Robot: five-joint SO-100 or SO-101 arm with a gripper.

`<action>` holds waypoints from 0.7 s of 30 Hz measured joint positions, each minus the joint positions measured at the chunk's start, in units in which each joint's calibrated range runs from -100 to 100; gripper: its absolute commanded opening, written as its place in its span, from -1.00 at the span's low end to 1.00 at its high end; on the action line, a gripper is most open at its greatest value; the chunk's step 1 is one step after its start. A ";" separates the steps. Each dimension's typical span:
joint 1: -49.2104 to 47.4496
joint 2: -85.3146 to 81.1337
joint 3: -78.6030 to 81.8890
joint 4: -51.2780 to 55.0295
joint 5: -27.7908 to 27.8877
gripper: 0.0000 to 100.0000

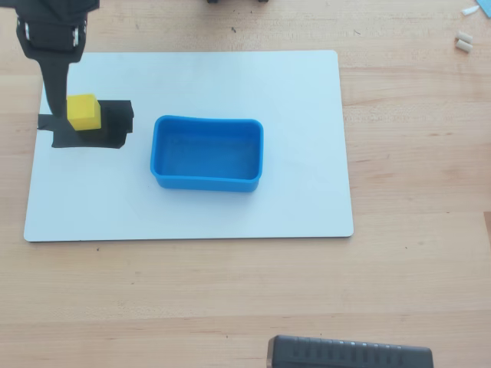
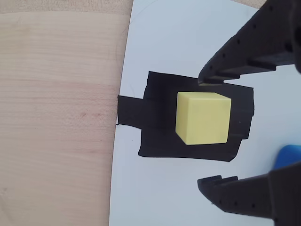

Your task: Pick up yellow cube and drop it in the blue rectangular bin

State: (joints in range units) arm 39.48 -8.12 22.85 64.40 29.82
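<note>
The yellow cube point(image 1: 83, 111) sits on a black tape patch point(image 1: 115, 126) at the left end of a white board. In the wrist view the cube point(image 2: 203, 117) lies between my two black fingers, one above it in the picture point(image 2: 244, 52) and one below it point(image 2: 244, 193), with a gap on each side. My gripper point(image 2: 207, 131) is open and holds nothing. In the overhead view the arm comes in from the top left and a finger point(image 1: 56, 84) reaches down beside the cube. The blue rectangular bin point(image 1: 207, 152) stands empty to the right of the cube; its corner shows in the wrist view point(image 2: 288, 160).
The white board point(image 1: 291, 92) lies on a wooden table point(image 1: 414, 153). A dark grey device point(image 1: 349, 353) sits at the front edge. Small white bits point(image 1: 462, 42) lie at the back right.
</note>
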 measured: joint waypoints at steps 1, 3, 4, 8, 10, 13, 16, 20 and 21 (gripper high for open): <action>-0.08 1.15 0.00 0.35 0.00 -0.27; -0.79 3.28 0.00 0.62 -0.20 -0.27; -0.87 4.44 0.00 0.62 -0.34 -0.27; -1.75 5.50 0.00 0.62 -0.68 -0.27; -2.14 6.39 0.00 0.62 -1.07 -0.28; -2.78 7.99 0.00 0.62 -1.51 -0.28; -2.94 9.23 0.00 -0.09 -1.76 -0.31; -3.10 11.01 0.00 -0.44 -1.76 -0.41; -3.10 11.54 0.00 -0.44 -1.76 -0.44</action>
State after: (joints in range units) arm 36.38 3.42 22.85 63.96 28.06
